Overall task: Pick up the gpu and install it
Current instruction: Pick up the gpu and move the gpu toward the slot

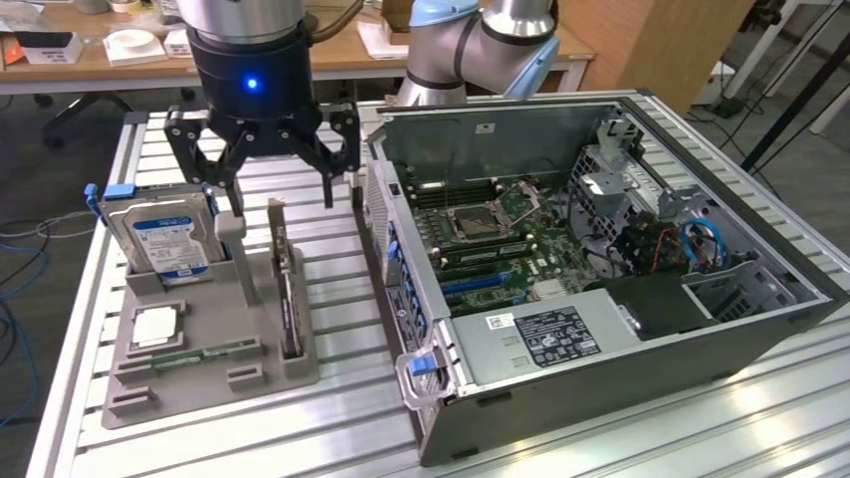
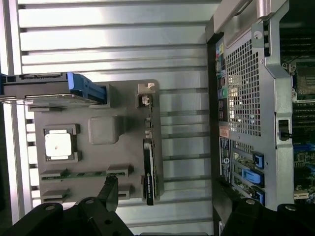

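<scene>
The gpu stands on edge in a slot along the holder's edge, its long axis running along that edge. The tool hangs above the holder's far end, fingers apart and empty.

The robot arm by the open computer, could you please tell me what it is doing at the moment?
The gripper hangs above the grey holder with its fingers open, holding nothing. The gpu stands on edge in its slot there, beside the hard drive, just below the fingers and not yet picked up. The open computer case lies at the exterior view's right.
</scene>
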You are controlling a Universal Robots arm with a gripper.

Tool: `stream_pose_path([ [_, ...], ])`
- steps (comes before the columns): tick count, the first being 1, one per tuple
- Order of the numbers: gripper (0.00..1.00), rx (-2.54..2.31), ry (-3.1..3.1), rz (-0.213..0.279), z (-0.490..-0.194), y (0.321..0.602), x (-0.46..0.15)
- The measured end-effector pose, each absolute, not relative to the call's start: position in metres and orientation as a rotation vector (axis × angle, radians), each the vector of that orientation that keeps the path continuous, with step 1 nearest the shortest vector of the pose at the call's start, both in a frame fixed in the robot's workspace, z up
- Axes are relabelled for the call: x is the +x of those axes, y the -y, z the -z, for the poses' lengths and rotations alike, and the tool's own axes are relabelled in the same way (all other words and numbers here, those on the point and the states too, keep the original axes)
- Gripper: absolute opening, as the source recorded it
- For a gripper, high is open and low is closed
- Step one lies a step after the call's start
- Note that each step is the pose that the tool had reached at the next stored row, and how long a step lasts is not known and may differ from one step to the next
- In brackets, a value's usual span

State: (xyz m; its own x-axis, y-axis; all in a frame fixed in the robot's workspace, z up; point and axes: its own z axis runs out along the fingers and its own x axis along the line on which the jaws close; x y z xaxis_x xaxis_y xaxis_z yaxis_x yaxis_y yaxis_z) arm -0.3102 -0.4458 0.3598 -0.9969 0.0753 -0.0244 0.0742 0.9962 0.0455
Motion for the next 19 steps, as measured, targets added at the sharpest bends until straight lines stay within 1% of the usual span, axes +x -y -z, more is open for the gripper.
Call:
stream_pose_path([
  [3, 0.85, 0.117, -3.113, -0.069, -0.3589, 0.4458, -0.3102],
  [4, 0.85, 0.117, -3.113, -0.069, -0.3525, 0.4458, -0.3102],
  [17, 0.85, 0.117, -3.113, -0.069, -0.3508, 0.4458, -0.3102],
  [18, 0.84, 0.117, -3.113, -0.069, -0.3508, 0.4458, -0.3102],
  [19, 0.11, 0.117, -3.113, -0.069, -0.3508, 0.4458, -0.3102],
])
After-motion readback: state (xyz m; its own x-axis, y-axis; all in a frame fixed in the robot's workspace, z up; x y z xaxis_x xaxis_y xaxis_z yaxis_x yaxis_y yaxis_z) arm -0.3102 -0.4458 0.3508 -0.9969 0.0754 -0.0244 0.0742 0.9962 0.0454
